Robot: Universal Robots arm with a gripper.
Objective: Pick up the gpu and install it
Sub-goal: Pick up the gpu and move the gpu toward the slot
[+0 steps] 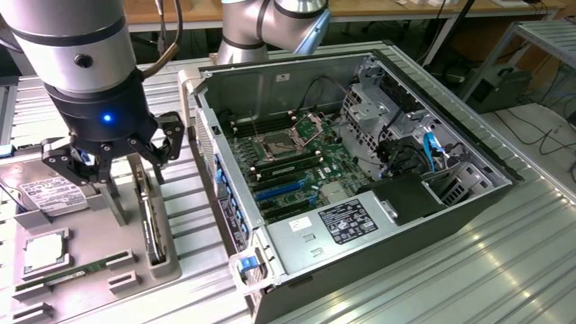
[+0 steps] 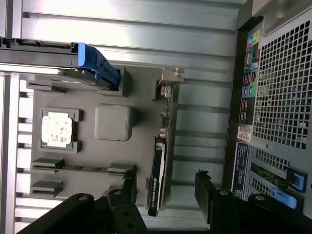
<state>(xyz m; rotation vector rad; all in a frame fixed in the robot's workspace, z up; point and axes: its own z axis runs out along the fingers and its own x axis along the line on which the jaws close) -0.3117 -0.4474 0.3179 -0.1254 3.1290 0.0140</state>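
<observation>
**A:** The gripper hangs over the grey holder tray. In the exterior view that is at nine o'clock from the open computer case, on the slatted metal counter.

**B:** And the jaws?

**A:** Spread wide, nothing in them. In the wrist view the black fingers stand apart, and the gpu runs along the gap between them.

**B:** Where is the card sitting?

**A:** It stands on its long edge in a slot of the tray, on the side nearest the case. In the exterior view it is at five o'clock from the gripper.

**B:** What does it look like?

**A:** Edge-on it is a thin card with a narrow green board. One face carries a black fan housing with pale lettering, and a silver bracket caps the far end.

**B:** Anything beside it?

**A:** Three things share the tray. A hard drive lies at nine o'clock from the card. A square processor chip and a slim RAM stick lie at about eight o'clock.

**B:** Any contact with the card?

**A:** I cannot tell whether there is any, or how high the fingers are above it.
</observation>
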